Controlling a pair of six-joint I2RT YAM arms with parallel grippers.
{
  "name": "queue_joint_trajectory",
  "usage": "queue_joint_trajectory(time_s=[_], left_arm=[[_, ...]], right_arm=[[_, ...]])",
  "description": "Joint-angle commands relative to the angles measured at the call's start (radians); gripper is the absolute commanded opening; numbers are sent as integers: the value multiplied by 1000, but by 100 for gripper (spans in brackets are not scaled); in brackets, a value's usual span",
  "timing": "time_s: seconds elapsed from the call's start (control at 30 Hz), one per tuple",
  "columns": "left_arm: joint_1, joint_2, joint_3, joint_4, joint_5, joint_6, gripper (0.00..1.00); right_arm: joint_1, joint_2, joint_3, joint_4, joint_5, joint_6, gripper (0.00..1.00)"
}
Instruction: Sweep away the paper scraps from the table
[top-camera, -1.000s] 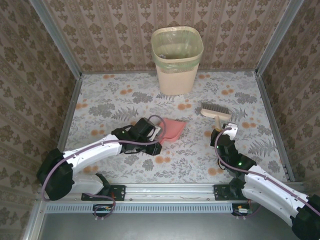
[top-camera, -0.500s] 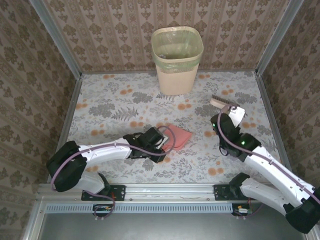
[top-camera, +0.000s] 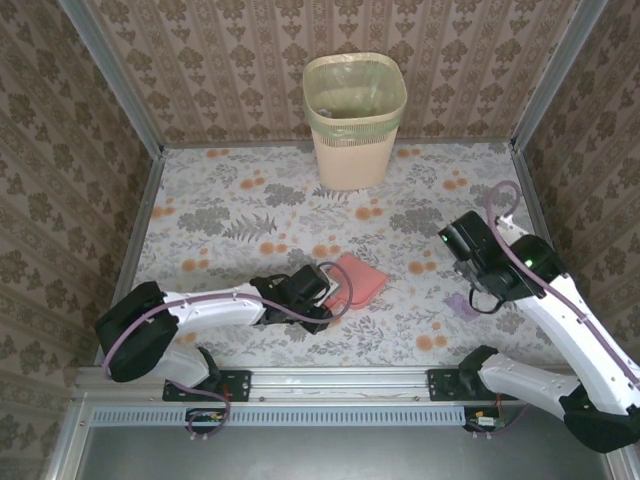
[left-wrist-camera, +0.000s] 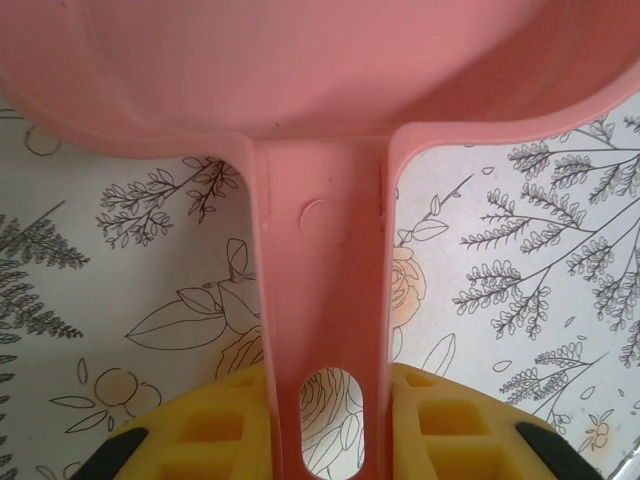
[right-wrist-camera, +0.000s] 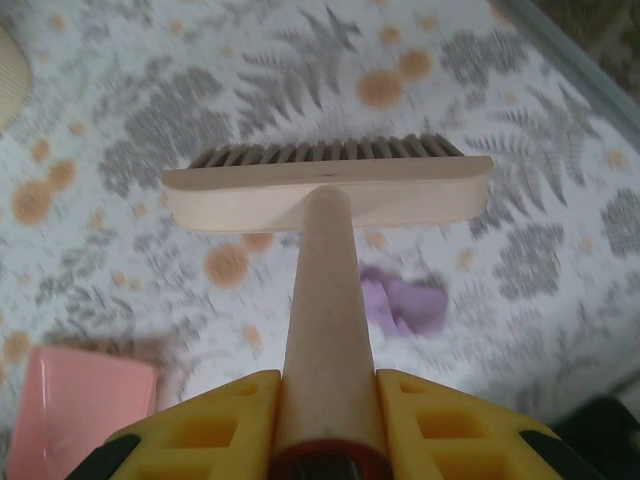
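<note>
Paper scrap (right-wrist-camera: 405, 303) crumpled lilac, wooden brush (right-wrist-camera: 325, 190), pink dustpan (left-wrist-camera: 300, 70)

Flat rectangular table (top-camera: 230, 215), cloth-covered: whitish, printed with grey leaves and orange flowers.
Scoop-shaped plastic dustpan (top-camera: 360, 278): plain salmon pink.
Crumpled paper scrap (right-wrist-camera: 405, 303), right of the dustpan: lilac-purple.
Wooden hand brush (right-wrist-camera: 327, 190): pale beige wood, grey-brown bristles.
Round-cornered plastic waste bin (top-camera: 354, 150), behind the dustpan: cream, with light green liner.
Walls (top-camera: 200, 60): brown damask pattern.
</note>
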Motion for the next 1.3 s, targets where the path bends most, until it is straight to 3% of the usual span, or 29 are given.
queue_joint_trajectory(time_s=[0.0, 0.27, 0.63, 1.07, 1.27], left_arm=[[-10, 35, 27, -8, -8, 9, 0], [-15, 76, 47, -19, 0, 18, 0], [-16, 106, 58, -29, 3, 22, 0], [-18, 120, 68, -38, 4, 25, 0], [-19, 114, 68, -43, -1, 27, 0]], right_arm=[[-4, -75, 19, -200, -134, 131, 0], [-4, -238, -34, -238, -224, 209, 0], [-4, -290, -74, -304, -284, 204, 0], [-4, -272, -257, -93, -370, 186, 0], [-4, -225, -275, -32, -316, 148, 0]])
